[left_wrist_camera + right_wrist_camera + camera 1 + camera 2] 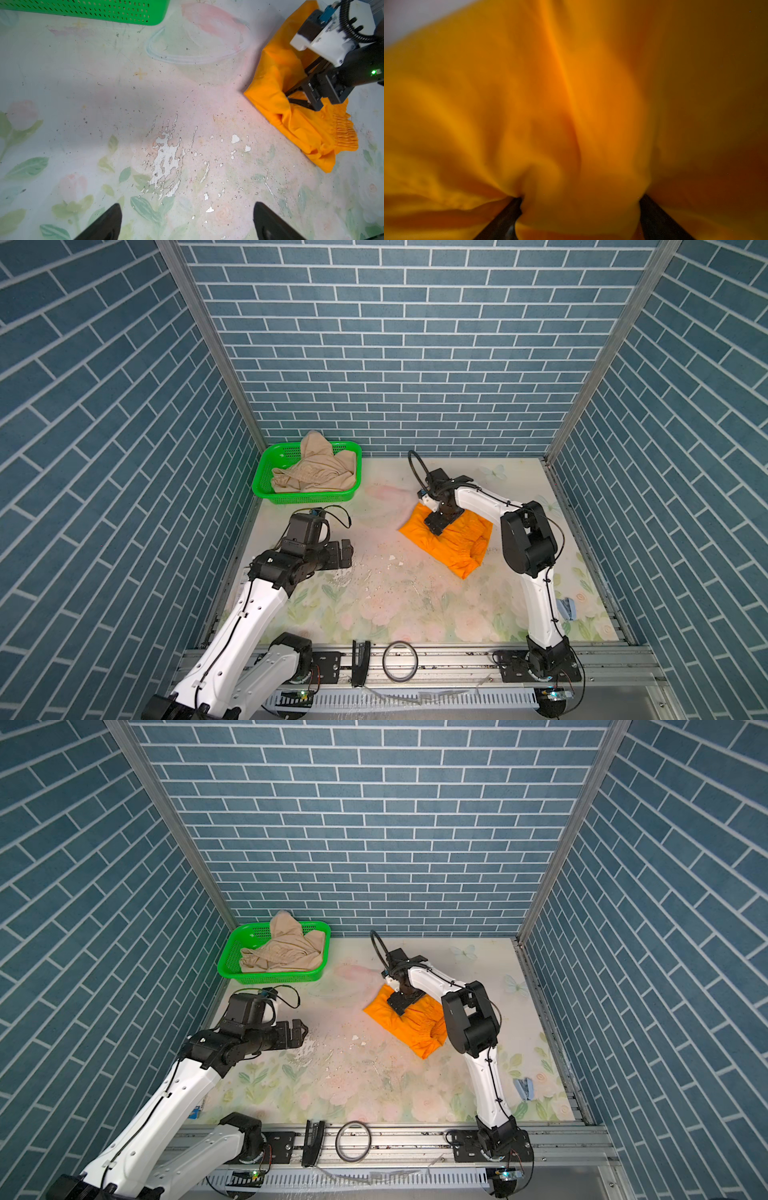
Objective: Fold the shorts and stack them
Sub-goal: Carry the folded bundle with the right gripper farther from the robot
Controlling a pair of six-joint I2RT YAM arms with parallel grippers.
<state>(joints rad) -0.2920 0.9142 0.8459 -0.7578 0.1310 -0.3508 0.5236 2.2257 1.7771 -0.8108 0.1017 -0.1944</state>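
Note:
The orange shorts [453, 545] [415, 1031] lie bunched on the floral mat, right of centre, with the gathered waistband [342, 133] toward the front. My right gripper [435, 526] [400, 1006] [299, 99] points down into their far-left part. Its jaws stand wide apart, and a bulge of orange cloth [571, 104] fills the gap in the right wrist view, where the right gripper [581, 197] presses into the fabric. The beige shorts [316, 472] [286, 952] lie crumpled in the green basket [307, 497] [270, 977]. My left gripper [348, 554] [302, 1033] [187, 204] is open and empty, raised over the mat.
The basket [104, 10] sits in the back left corner against the wall. A tape ring [400, 659] and a black stand [360, 662] rest on the front rail. A small blue object [568, 609] lies near the right edge. The mat's print is worn at centre [166, 158].

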